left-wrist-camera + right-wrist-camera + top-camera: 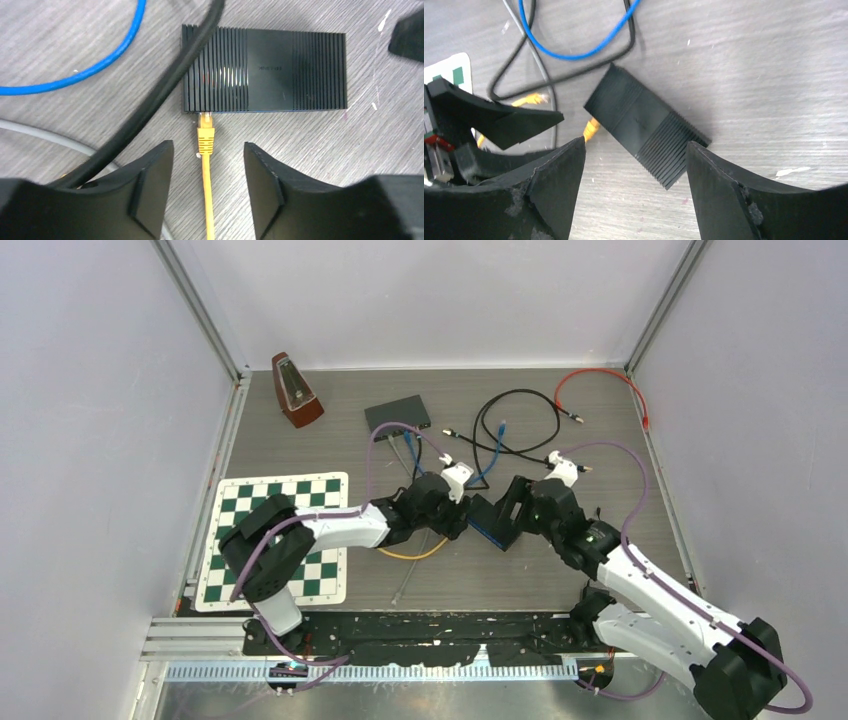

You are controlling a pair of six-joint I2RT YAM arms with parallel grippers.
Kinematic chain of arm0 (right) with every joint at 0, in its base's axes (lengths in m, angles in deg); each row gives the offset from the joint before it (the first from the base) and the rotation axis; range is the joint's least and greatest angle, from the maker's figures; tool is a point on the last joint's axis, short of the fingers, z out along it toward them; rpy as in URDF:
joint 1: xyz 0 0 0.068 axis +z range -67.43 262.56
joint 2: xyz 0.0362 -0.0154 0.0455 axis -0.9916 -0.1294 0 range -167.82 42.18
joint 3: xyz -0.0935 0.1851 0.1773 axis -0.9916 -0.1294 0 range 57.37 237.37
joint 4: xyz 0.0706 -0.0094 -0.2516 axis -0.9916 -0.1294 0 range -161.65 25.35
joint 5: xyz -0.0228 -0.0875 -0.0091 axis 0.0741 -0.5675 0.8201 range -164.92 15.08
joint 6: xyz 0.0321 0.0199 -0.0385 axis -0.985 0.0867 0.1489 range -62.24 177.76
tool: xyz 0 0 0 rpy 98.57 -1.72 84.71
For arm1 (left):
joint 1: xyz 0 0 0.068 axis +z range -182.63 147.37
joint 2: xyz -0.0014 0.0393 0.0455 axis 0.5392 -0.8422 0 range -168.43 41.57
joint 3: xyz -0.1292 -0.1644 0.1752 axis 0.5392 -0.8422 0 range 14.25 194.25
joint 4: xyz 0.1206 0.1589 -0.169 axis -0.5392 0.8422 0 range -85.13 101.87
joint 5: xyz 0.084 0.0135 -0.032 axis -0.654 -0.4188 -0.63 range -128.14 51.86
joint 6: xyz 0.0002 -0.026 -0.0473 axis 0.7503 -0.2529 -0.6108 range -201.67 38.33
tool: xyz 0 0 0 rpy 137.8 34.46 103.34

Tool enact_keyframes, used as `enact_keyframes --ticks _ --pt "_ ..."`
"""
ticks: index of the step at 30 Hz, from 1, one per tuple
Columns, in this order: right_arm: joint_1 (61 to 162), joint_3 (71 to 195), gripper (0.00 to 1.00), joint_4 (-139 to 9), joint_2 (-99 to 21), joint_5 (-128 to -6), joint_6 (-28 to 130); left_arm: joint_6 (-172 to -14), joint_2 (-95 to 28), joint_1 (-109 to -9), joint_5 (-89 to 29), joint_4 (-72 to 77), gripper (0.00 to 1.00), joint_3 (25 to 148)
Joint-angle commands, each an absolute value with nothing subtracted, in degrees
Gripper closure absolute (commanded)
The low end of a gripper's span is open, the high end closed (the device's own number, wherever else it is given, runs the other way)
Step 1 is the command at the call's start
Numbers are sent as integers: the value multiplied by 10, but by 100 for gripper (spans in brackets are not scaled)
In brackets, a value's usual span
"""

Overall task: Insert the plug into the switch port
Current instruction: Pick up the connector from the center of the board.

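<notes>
Left wrist view: my left gripper (207, 172) has its jaws apart and clamps nothing. The yellow cable (207, 205) runs down the gap between the two fingers and touches neither. Its plug (205, 132) lies just ahead of the fingertips, with its tip seated in a port at the left end of the near edge of the switch (270, 70). The switch lies flat on the table (325, 150), ribbed face up. A black cable (165, 95) crosses the left corner of the switch and runs on beside my left finger. A blue cable (75, 80) and a grey cable (50, 137) lie further left.

Right wrist view: my right gripper (636, 155) has its jaws wide apart and holds nothing. The ribbed end of the switch lies between the fingertips, clear of both. The plug meets the opposite end, near the left gripper.

Top external view: both grippers face each other at mid-table with the switch between them. A chessboard mat (280, 540) lies at the left, a metronome (296, 390) at the far left, and a red cable (600, 380) at the far right.
</notes>
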State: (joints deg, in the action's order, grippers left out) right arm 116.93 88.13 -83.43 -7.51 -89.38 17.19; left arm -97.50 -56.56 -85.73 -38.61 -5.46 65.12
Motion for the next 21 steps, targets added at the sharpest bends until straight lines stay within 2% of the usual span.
enact_keyframes --ticks 1,9,16,18,21 --pt "1147 942 19 -852 -60 -953 201 -958 -494 -852 -409 -47 41 665" --pt "1059 1022 18 -840 -147 -907 246 -895 -330 -851 -444 26 37 641" --pt "975 1115 19 -780 -302 -846 299 -857 -189 -850 -563 180 31 644" --pt "965 1138 21 -754 -346 -835 304 -847 -149 -850 -612 205 27 631" --pt "954 1181 25 -726 -423 -813 310 -831 -89 -850 -677 254 13 624"
